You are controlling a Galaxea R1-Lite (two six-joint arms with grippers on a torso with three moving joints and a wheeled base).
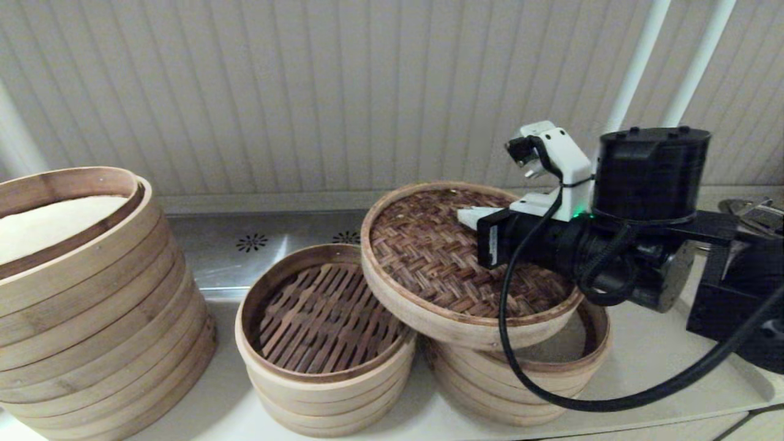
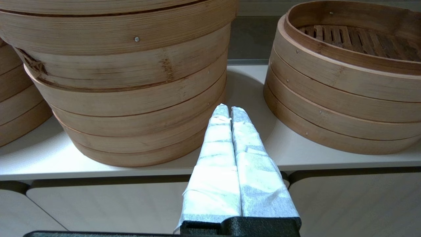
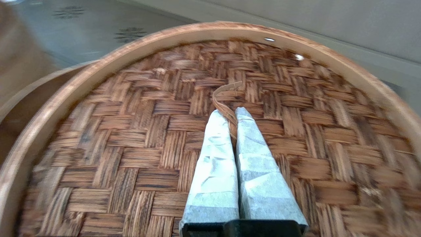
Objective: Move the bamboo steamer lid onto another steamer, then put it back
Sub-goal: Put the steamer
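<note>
The bamboo steamer lid [image 1: 441, 257], dark woven top in a pale hoop, hangs tilted in the air, its low edge over the gap between two baskets. My right gripper [image 1: 470, 217] reaches across it from the right and is shut on the thin bamboo loop handle [image 3: 227, 98] at the centre of the lid [image 3: 131, 138]. Under the lid's right half stands another steamer [image 1: 539, 380], a medium pale stack with a darker rim, its inside mostly hidden. My left gripper [image 2: 229, 110] is shut and empty, low in front of the counter edge.
A slat-floored basket [image 1: 324, 318] stands left of the lid, almost touching its low edge. The much larger tall stack [image 1: 79, 294] fills the far left. Steel counter with vent holes [image 1: 251, 242] runs behind. A black unit [image 1: 735, 294] sits at right.
</note>
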